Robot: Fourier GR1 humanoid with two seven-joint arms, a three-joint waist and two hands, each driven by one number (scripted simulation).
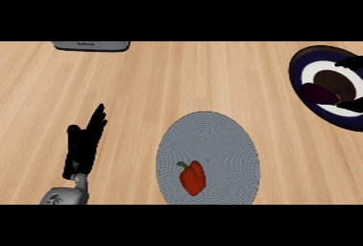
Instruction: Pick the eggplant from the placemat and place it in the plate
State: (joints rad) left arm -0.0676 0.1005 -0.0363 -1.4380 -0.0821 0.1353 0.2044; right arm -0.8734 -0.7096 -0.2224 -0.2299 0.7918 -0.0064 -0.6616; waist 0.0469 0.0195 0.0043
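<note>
A pale wood-grain counter [212, 81] fills the view from the robot's head. One round grey placemat [212, 139] with a fine woven texture lies on it at lower centre. One dark blue plate [306, 56] with a white ring and a brown centre sits at the right edge, partly cut off by the frame and well apart from the placemat.

The left hand [83, 146] shows at lower left, its grey forearm [65, 196] entering from the bottom edge; the black fingers are straight, close together and pointing up the counter, holding nothing and clear of the placemat's left rim. The right hand [352, 62] appears only as black finger shapes at the far right, over the plate's upper and lower parts; whether those fingers are apart or closed cannot be told.

One flat grey object [90, 45] lies at the top left edge, cut by the frame, with a small mark of writing on it that is too small to read.

One dark purple eggplant [319, 92] lies in the plate, across the white ring and the brown centre, just beside the black fingers. One red bell pepper [193, 178] with a green stem lies on the lower left part of the placemat.
</note>
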